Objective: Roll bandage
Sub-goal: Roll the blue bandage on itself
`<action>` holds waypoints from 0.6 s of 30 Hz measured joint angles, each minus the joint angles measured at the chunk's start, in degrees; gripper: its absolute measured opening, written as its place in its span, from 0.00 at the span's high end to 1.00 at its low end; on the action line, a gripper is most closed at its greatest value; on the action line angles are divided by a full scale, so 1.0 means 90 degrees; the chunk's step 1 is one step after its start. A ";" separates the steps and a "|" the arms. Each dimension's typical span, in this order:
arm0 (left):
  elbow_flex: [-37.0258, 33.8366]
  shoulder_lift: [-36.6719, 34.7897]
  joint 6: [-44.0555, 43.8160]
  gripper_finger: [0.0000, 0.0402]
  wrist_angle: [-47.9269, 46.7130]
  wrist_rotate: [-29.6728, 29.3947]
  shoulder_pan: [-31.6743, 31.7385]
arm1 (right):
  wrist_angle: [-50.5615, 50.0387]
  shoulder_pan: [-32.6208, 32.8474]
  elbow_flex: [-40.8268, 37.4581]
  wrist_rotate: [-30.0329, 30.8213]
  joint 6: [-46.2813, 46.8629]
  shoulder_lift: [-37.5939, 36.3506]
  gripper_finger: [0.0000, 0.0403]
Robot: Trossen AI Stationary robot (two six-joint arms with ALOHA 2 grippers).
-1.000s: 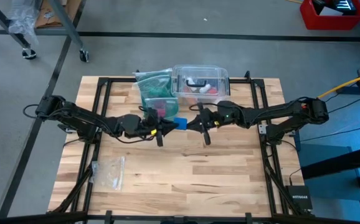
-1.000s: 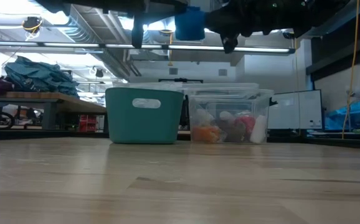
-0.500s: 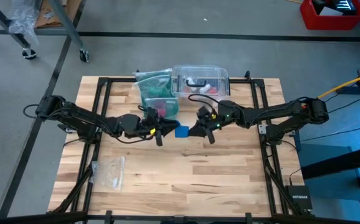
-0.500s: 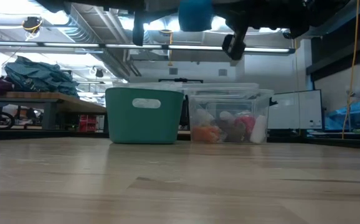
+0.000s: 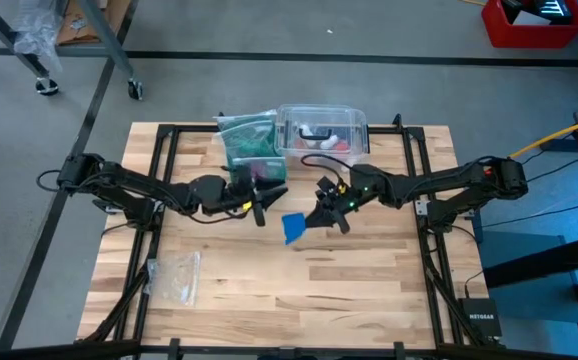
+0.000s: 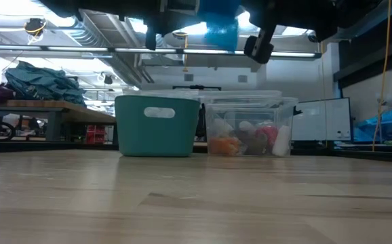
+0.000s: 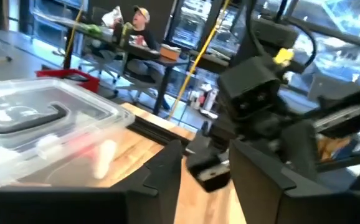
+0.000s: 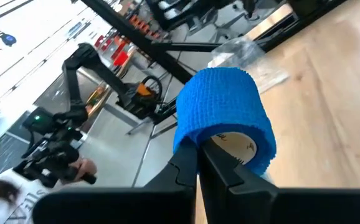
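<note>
Bandage point(image 5: 294, 227): 1 bright blue roll, held above the middle of the wooden table point(image 5: 309, 290), clear of its surface. In the right wrist view we see it point(image 8: 225, 115) wrapped around a pale core, pinched at its lower edge.

Right gripper point(image 5: 314, 218): fingers point(image 8: 214, 168) pressed together on the roll's wall, gripping it; the arm reaches in from the table's right side.

Left gripper point(image 5: 265, 196): just beside the roll but apart from it, near the bins. In the left wrist view we see its 2 fingers point(image 7: 167, 171) parted with nothing between them.

Teal bin point(image 6: 157, 125): 1, at the table's far edge.

Clear plastic box point(image 5: 322, 130): 1, touching the teal bin's side, holding mixed small items.

Clear zip bag point(image 5: 176, 275): 1, flat near the table's left front.
</note>
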 joint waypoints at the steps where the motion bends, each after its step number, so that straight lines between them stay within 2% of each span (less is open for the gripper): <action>1: 0.0000 0.0000 0.0171 0.65 -0.0008 0.0108 -0.0006 | 0.0050 0.0000 0.0000 -0.0008 -0.0004 0.0000 0.98; 4: 0.0000 0.0000 0.0557 0.63 -0.0066 0.0346 -0.0069 | 0.0149 -0.0002 0.0002 -0.0051 -0.0086 0.0000 0.98; 9: 0.0000 0.0000 0.1059 0.62 -0.0477 0.0361 -0.0135 | 0.0242 -0.0005 0.0002 -0.0062 -0.0699 0.0000 0.98; 18: 0.0000 -0.0018 0.1083 0.62 -0.0720 0.0361 -0.0138 | 0.0146 -0.0007 0.0002 0.0164 -0.3311 -0.0001 0.98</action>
